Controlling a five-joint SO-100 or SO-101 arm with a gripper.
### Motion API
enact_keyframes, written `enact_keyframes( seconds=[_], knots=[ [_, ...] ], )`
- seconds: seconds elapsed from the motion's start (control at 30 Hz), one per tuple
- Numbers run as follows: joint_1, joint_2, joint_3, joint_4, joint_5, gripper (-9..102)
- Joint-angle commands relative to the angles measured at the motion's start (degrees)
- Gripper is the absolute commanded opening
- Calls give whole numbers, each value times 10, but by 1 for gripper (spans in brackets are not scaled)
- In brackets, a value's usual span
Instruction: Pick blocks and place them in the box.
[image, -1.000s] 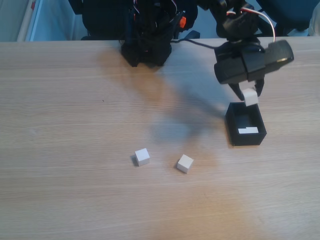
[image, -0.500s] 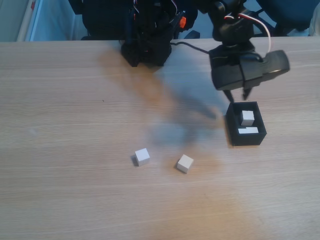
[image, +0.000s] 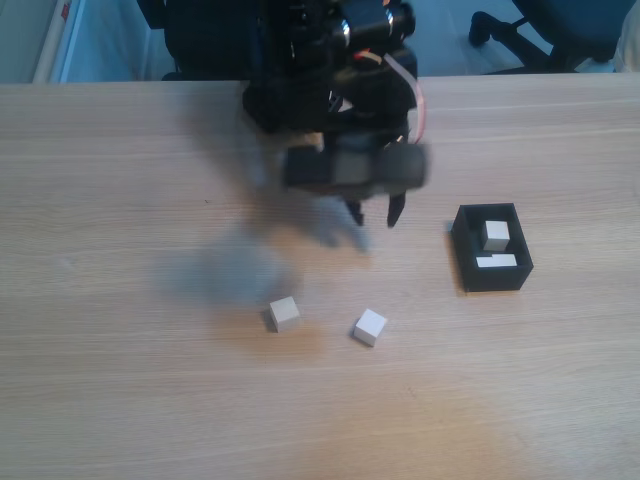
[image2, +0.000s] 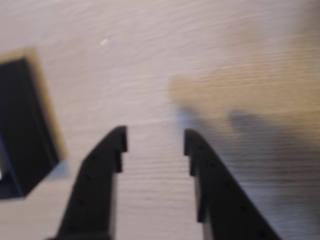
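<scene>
Fixed view: claw (image: 372, 214) was motion-blurred over the worktop (image: 120, 400), up near 12 o'clock of the frame centre, well clear of the box (image: 490, 274). Half a second earlier it hung right above the box's far wall; a second earlier it carried a white cube over the box. It had since swung away toward 9 o'clock from the box. Fingers looked apart, nothing between them, though blur made the gap hard to judge here.

Box sat at 3 o'clock of centre, same spot as before. Inside: one block (image: 496, 235) at the far side, plus two more white blocks side by side at the front wall. That block had been in there 0.5 s ago too, unmoved.

Two more blocks lay on the worktop around 6 o'clock of centre: left block (image: 284, 313) and right block (image: 370, 326), near each other but apart, both unshifted across all frames.

Wrist view: claw (image2: 155, 142) was clearly open, moderate gap, bare wood grain between the tips, holding nothing. Box corner (image2: 30, 135) showed at 9 o'clock, blurred.
</scene>
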Motion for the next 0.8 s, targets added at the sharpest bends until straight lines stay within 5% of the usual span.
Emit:
enact_keyframes(
  seconds=[0.0,0.77],
  knots=[
    [19,-48,-64,1,54,16],
    [69,-302,-254,-47,39,18]
  ],
)
